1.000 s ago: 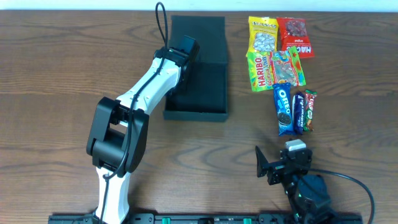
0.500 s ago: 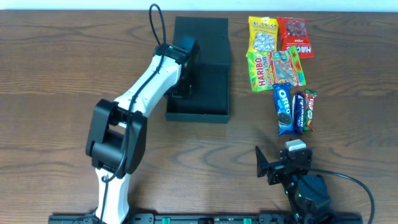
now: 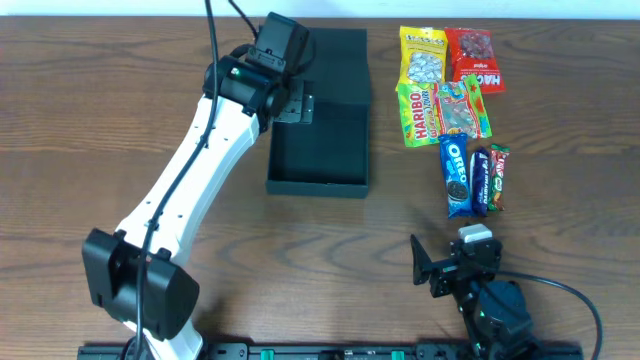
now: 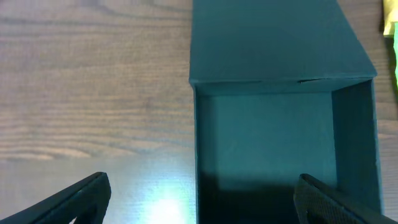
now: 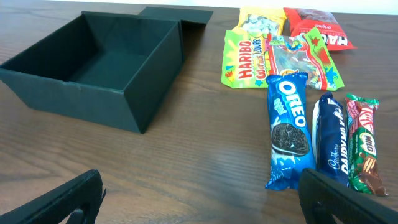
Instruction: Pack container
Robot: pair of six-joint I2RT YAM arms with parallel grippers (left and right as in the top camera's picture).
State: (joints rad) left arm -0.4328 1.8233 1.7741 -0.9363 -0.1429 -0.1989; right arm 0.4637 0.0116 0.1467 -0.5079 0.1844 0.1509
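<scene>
From overhead, we see the box (image 3: 318, 150) open on the desk (image 3: 100, 120), its flap (image 3: 335, 55) laid back and its floor bare. The left pincer (image 3: 291, 104) hangs over the box's left wall, and snack packets (image 3: 447, 75) lie apart to its right. The left wrist view shows that pincer's fingers (image 4: 87, 196) spread wide above the box. In the right wrist view, the right pincer (image 5: 202, 193) is likewise released, low over the desk, facing the box and an Oreo (image 5: 288, 127)

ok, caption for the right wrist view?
Right gripper, open, faces the empty black container and unpacked snack packets.
</scene>
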